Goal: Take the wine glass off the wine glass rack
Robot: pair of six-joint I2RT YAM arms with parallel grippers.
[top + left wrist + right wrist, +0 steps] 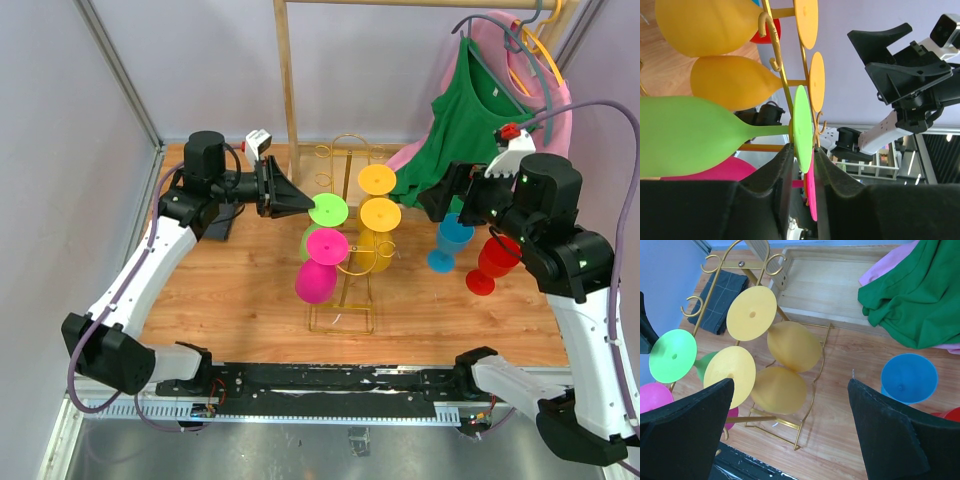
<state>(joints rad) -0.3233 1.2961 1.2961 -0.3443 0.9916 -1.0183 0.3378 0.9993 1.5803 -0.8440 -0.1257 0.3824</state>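
The gold wire wine glass rack [342, 322] stands mid-table with several coloured glasses hanging on it upside down. A green wine glass [328, 210] hangs at its upper left. My left gripper [308, 205] reaches in from the left. In the left wrist view the thin green foot [802, 127] sits edge-on between my left gripper's [803, 150] fingertips, which press close on both sides; the green bowl [685, 135] lies to the left. My right gripper [790, 382] hovers wide open right of the rack [781, 422], holding nothing.
A pink glass [318, 275] and two yellow glasses [378, 215] also hang on the rack. A blue glass [450, 243] and a red glass [492, 262] stand on the table at the right. Behind are a wooden clothes rail [288, 80] and a green garment [470, 110].
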